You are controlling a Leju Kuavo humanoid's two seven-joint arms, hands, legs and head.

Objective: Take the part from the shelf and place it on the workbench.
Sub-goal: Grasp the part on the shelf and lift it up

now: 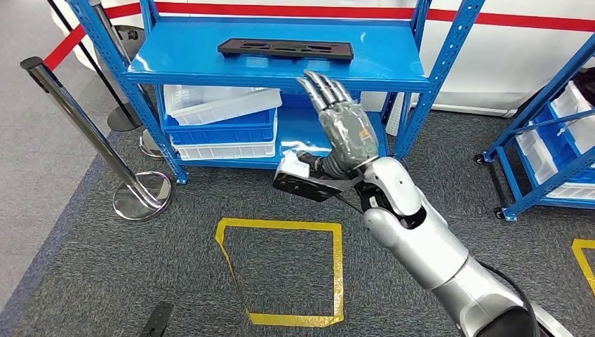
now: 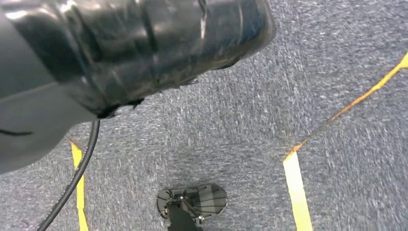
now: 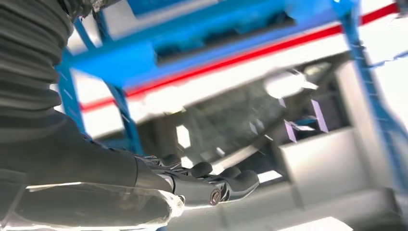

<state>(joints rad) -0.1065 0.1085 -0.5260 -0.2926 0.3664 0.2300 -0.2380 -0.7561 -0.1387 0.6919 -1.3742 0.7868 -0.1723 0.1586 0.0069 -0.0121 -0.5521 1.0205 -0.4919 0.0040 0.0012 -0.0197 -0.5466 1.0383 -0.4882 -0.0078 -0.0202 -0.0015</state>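
Blue shelf (image 1: 393,60) carries the part (image 1: 285,49) lengthwise along its top, just beyond the right hand (image 1: 342,125), fingers (image 1: 321,88) spread, empty.

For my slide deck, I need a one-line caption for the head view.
Right hand, open, raised before the blue shelf where the black part lies untouched.

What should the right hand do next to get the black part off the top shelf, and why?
Probably reach forward and up over the shelf edge. The right hand is open, fingers spread, in front of the top shelf and holding nothing, while the black part lies flat on the shelf, beyond the fingertips and untouched.
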